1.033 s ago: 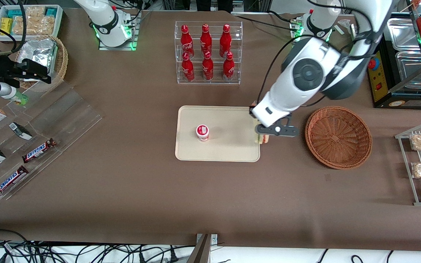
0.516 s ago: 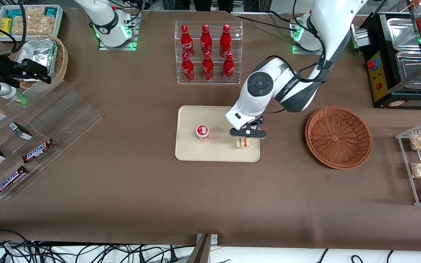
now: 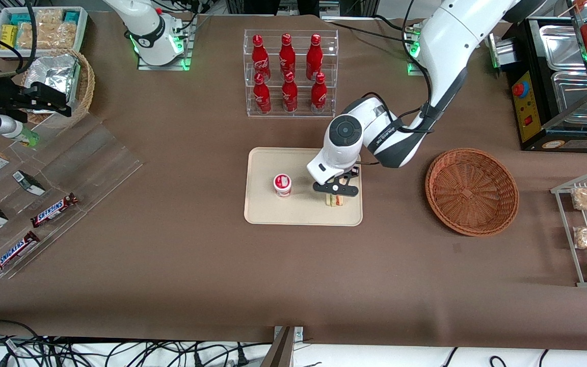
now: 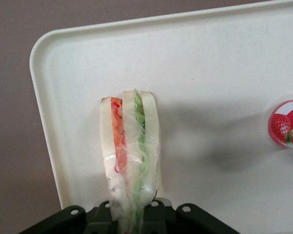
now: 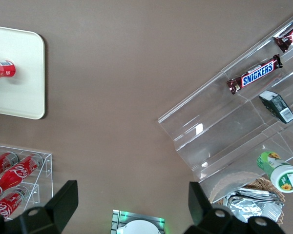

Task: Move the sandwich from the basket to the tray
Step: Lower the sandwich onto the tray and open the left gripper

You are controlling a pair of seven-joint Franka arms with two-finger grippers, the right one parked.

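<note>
The gripper (image 3: pixel 336 190) clamps the clear-wrapped wedge sandwich (image 4: pixel 130 146) over the smooth cream tray (image 3: pixel 265 211), near its rounded corner closest to the empty woven basket (image 3: pixel 471 191).

The gripper (image 3: pixel 336 189) has carried the sandwich (image 3: pixel 335 200) in from the tray's (image 3: pixel 303 216) edge nearest the basket (image 3: pixel 472 191), where it hung a second ago, to a spot over the tray beside the small red-and-white cup (image 3: pixel 282 185); it has also come lower (the arm's big white joint has dropped toward the tray too); the sandwich stays clamped between the fingers, its wedge now close over the tray's surface.
</note>
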